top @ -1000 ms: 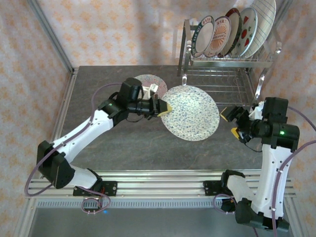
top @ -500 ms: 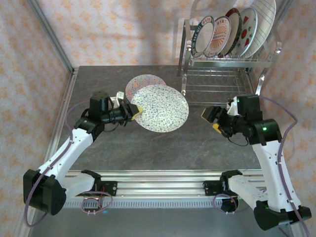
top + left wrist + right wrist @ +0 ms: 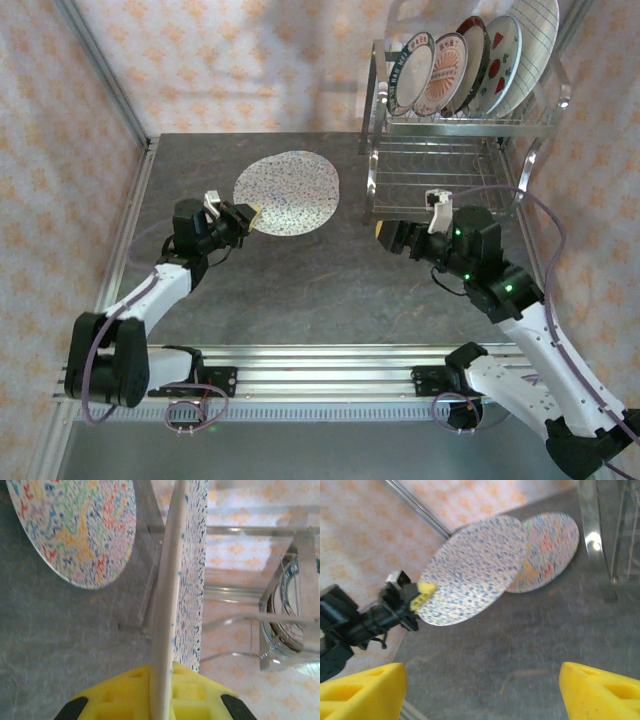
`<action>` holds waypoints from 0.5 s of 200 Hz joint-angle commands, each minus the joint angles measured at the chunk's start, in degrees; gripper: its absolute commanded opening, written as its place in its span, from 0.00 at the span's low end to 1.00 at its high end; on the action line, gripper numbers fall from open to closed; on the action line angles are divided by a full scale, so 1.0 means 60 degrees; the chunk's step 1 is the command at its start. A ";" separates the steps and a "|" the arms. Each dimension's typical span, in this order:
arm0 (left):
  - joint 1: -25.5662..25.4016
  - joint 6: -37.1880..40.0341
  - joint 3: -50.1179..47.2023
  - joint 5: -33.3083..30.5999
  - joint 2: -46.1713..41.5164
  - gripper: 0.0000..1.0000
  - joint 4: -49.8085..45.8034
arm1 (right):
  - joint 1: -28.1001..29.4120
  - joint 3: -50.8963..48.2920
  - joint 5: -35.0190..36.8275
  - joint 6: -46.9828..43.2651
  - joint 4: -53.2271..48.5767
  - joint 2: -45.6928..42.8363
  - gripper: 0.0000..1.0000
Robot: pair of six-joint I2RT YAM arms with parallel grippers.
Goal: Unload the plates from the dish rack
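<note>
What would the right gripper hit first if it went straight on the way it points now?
Likely the blue-speckled plate held at its edge by the left gripper; the open right gripper points at it across bare table. Depth is unclear, so it might meet the table first.

left gripper (image 3: 161, 692) pinches blue-speckled plate (image 3: 193, 560) rim; multicolour plate (image 3: 75, 525) beside.

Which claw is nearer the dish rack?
Right. The right claw hangs open beside the front-left leg of the dish rack; the left claw, gripping a speckled plate, is well to its left.
</note>
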 commanded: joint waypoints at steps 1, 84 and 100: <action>0.0062 -0.0252 -0.0093 -0.0907 0.0938 0.00 0.3150 | 0.0063 -0.0315 -0.0011 -0.1052 0.1931 -0.0168 0.81; 0.0006 -0.0230 0.0992 -0.1182 0.4284 0.00 0.5245 | 0.0078 -0.0662 0.0056 -0.1764 0.2660 0.0070 0.85; 0.0006 -0.0252 0.1145 -0.1128 0.4610 0.00 0.5552 | 0.0089 -0.0676 0.0040 -0.1723 0.2621 0.0122 0.85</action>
